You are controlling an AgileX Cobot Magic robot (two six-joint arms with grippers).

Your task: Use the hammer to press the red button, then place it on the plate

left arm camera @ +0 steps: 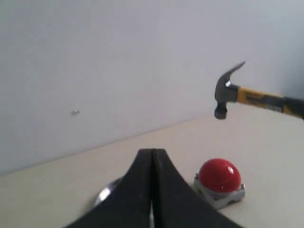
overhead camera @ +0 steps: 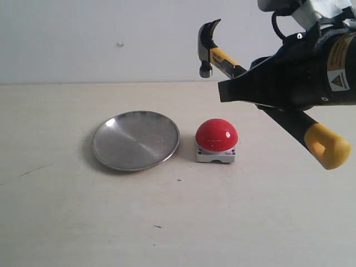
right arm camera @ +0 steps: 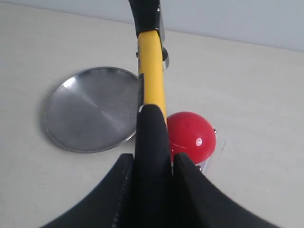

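My right gripper (overhead camera: 245,89) is shut on the black handle of the hammer (overhead camera: 222,57) and holds it in the air, tilted, with the dark steel head up at the left and the yellow looped end low at the right. The head hangs well above the red button (overhead camera: 217,135), a glossy dome on a grey base. Left of the button lies the silver plate (overhead camera: 135,139). In the right wrist view the hammer (right arm camera: 151,71) runs out over the button (right arm camera: 191,135) and plate (right arm camera: 90,108) from the gripper (right arm camera: 153,161). My left gripper (left arm camera: 152,153) is shut with nothing in it.
The pale table (overhead camera: 178,222) runs back to a white wall (overhead camera: 111,39). The left wrist view shows the button (left arm camera: 219,175), a sliver of the plate (left arm camera: 105,192) behind the fingers, and the raised hammer (left arm camera: 228,92).
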